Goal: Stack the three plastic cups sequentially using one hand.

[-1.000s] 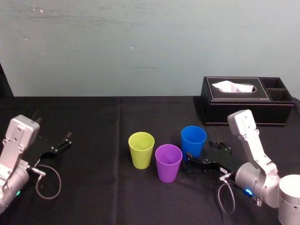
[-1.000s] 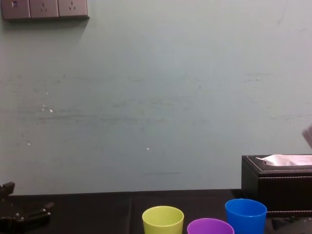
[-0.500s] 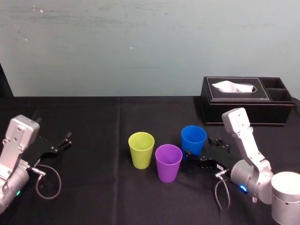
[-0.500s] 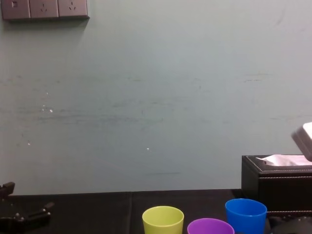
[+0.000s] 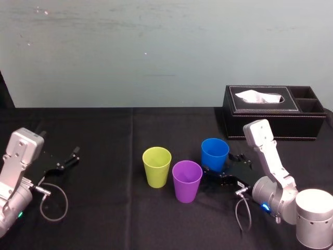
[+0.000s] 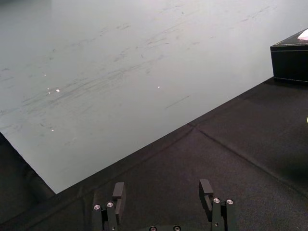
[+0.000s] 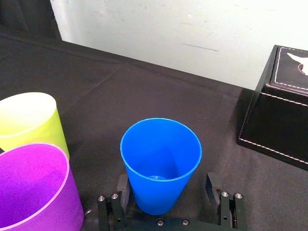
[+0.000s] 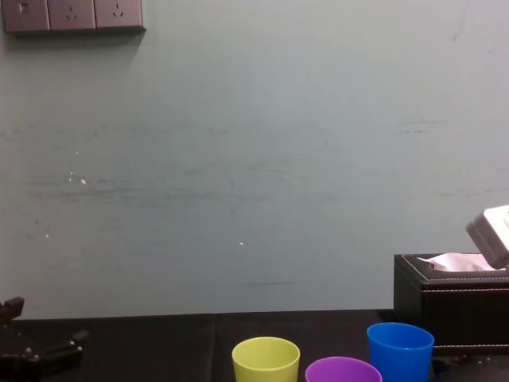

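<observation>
Three plastic cups stand upright, mouths up, on the black table: yellow-green (image 5: 157, 166), purple (image 5: 187, 180) and blue (image 5: 215, 154). In the right wrist view the blue cup (image 7: 160, 163) sits between the two fingers of my right gripper (image 7: 167, 185), low on its wall. The gripper is open and a gap shows on at least one side. The purple cup (image 7: 34, 188) and the yellow-green cup (image 7: 30, 120) stand beside it. In the head view my right gripper (image 5: 223, 166) reaches in from the right. My left gripper (image 5: 67, 157) rests open and empty at the far left (image 6: 162, 192).
A black leather tissue box (image 5: 270, 112) with a side compartment stands at the back right, close behind my right arm. A cable loop (image 5: 52, 200) lies by my left arm. Wall sockets (image 8: 71, 14) sit high on the wall behind.
My right arm has slid left and forward, bringing its open fingers around the base of the blue cup. The cups and my left arm have not moved.
</observation>
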You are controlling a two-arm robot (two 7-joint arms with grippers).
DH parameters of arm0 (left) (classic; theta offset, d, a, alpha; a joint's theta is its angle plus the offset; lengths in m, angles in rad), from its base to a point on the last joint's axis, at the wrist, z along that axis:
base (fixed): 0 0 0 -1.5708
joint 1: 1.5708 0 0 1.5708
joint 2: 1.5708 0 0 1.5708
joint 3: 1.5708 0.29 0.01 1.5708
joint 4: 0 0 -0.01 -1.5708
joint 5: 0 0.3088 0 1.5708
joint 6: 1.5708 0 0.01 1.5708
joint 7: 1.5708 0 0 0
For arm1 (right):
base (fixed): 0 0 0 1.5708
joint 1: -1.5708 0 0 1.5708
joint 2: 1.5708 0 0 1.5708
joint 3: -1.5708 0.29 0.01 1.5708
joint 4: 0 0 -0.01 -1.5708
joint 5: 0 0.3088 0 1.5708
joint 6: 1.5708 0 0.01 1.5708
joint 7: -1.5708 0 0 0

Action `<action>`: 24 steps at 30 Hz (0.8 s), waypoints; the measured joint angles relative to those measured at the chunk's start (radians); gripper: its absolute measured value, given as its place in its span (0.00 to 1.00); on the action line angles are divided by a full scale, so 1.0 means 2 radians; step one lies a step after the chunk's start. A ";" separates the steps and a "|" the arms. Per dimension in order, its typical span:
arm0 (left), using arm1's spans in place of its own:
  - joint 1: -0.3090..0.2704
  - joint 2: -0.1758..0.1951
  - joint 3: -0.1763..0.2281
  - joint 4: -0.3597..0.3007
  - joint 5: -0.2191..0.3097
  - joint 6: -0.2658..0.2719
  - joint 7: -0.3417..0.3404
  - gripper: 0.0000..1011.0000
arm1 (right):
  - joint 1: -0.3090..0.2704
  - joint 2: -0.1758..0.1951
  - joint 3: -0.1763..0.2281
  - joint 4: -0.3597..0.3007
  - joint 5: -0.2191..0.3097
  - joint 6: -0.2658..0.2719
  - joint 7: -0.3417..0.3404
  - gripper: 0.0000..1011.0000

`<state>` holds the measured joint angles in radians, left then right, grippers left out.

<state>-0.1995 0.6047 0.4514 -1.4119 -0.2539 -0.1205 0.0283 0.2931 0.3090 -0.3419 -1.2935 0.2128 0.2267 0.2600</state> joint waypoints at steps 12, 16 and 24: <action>0.000 0.000 0.000 0.000 0.000 0.000 0.000 0.99 | 0.002 -0.012 0.009 0.011 -0.006 -0.012 0.014 0.99; 0.000 0.000 0.000 0.000 0.000 0.000 0.000 0.99 | 0.002 -0.015 0.012 0.011 -0.008 -0.013 0.016 0.99; 0.000 0.000 0.000 0.000 0.000 0.000 0.000 0.99 | 0.002 -0.018 0.015 0.014 -0.011 -0.013 0.017 0.99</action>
<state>-0.1995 0.6047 0.4514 -1.4120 -0.2539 -0.1205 0.0283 0.2974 0.2721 -0.3115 -1.2658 0.1905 0.2001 0.2941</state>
